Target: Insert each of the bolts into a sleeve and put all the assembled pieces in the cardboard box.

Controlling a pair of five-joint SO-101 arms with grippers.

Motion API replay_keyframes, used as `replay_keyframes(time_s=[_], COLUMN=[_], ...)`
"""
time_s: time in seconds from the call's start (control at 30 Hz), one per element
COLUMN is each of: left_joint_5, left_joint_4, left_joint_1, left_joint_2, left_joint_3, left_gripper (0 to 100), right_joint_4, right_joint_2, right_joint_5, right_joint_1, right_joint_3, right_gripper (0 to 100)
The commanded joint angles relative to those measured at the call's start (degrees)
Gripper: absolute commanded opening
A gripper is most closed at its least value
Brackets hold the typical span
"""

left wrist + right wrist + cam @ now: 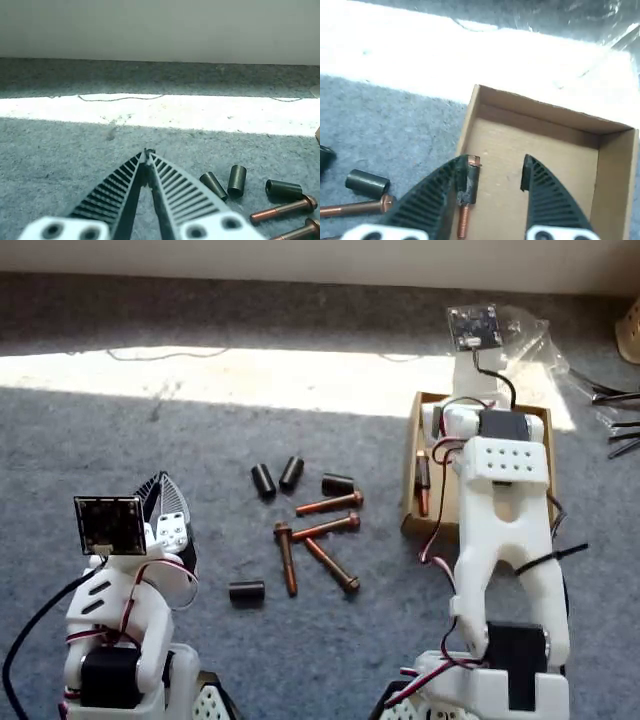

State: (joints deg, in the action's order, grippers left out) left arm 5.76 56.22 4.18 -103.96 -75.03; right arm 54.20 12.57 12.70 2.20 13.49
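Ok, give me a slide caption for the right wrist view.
Right gripper open over the cardboard box, one sleeved bolt inside it.

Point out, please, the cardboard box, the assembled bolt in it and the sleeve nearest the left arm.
cardboard box (560, 155): right wrist view, bare floor.
assembled bolt (470, 182): right wrist view, its dark sleeve.
lone sleeve (247, 592): high view, middle of its side.

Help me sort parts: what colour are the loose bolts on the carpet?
The bolts are copper-coloured, clearest in the high view.
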Motion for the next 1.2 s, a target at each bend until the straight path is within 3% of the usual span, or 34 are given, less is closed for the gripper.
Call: replay_keyframes(time_s=[0.0,0.2,0.5,0.67,0.97,1.17], left_joint_5=[-0.18,-0.18,-0.09,-0.09,-0.09,-0.09], left_joint_4=[0.09,3.08,3.52,5.19,5.1,5.45], left_joint_1=[0.22,0.22,7.43,8.57,8.84,8.92], left_joint_2=[-0.04,-0.04,-0.04,-0.04,-0.04,-0.04], left_joint_3=[1.27,4.26,6.29,7.25,7.16,7.43], left_gripper=[1,1,1,1,1,1], right_joint_4=[1.36,2.95,2.86,2.68,1.71,-2.15], right_joint_2=[9.45,17.89,26.42,30.99,39.34,42.24], right_joint_5=[0.62,0.88,14.51,16.7,17.49,24.97], right_joint_1=[3.74,12.35,29.41,37.93,44.18,51.65], right_joint_3=[-1.63,6.73,22.37,30.99,42.15,48.66], right_gripper=[15.6,15.6,15.6,15.6,15.6,15.7])
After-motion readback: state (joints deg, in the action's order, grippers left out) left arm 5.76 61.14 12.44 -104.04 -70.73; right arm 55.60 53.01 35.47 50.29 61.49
